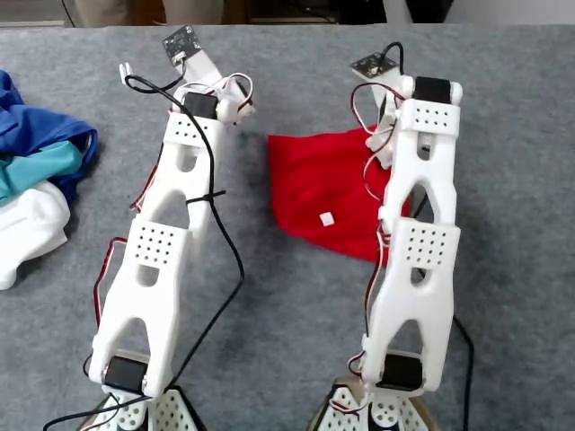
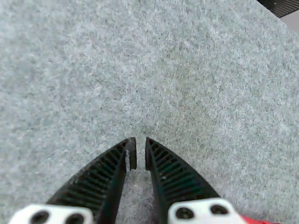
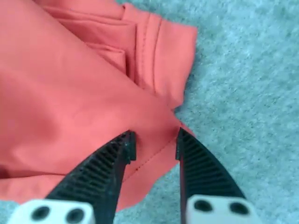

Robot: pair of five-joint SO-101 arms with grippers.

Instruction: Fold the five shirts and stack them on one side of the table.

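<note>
A red shirt point(image 1: 319, 189) lies partly folded on the grey table point(image 1: 296, 81), right of centre, with a small white tag on it. My right gripper point(image 3: 155, 142) stands open just above the red shirt point(image 3: 70, 93), its fingers on either side of the hem near a corner. My left gripper point(image 2: 138, 153) hovers over bare grey table point(image 2: 140, 60), fingers all but together with nothing between them. From above, the left arm's gripper point(image 1: 184, 45) and the right arm's gripper point(image 1: 377, 65) both sit toward the far edge. A heap of blue, teal and white shirts point(image 1: 36, 180) lies at the left edge.
Black and red cables run along both arms; one black cable point(image 1: 225, 242) loops across the table between them. Both arm bases stand at the near edge. Open grey surface stretches on the far side and at the right.
</note>
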